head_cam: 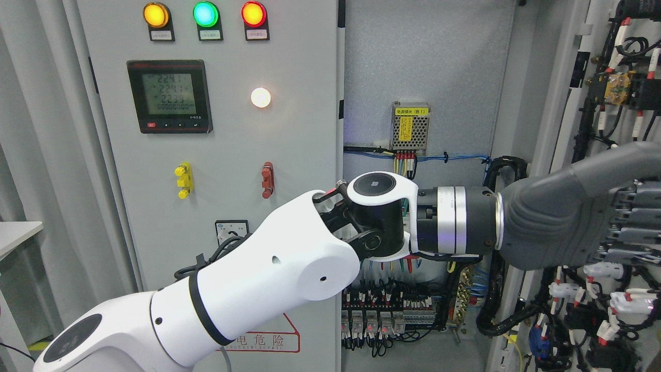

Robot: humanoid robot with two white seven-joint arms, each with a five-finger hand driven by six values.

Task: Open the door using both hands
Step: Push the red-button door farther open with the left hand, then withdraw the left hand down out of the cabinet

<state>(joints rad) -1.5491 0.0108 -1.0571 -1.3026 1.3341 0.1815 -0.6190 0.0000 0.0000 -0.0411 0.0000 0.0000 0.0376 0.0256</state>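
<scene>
So the left arm comes in from the lower left, white shell with a black band, and reaches all the way across to the picture's right. The left hand is the dark grey one, pressed up against the inner face of the open door at the right edge. Its fingers look stacked and stretched out nearly straight along that door, but whether they're really holding something or just resting there, I can't tell from this angle. No right arm showing anywhere.

The door itself is swung out toward the camera, so you see its back side: grey metal frame, loads of black cable, white connectors with red tips, a yellowish component near the top.

The closed left panel is plain grey and carries three pilot lamps up top, amber, green and red, all lit. Below that there's a digital meter with a greenish display, a glowing white lamp, a yellow handle and a red one, and a warning label at the bottom.

Inside the cabinet: a small perforated power supply with a yellow sticker, blue wires running sideways, and rows of terminal blocks lower down.
</scene>
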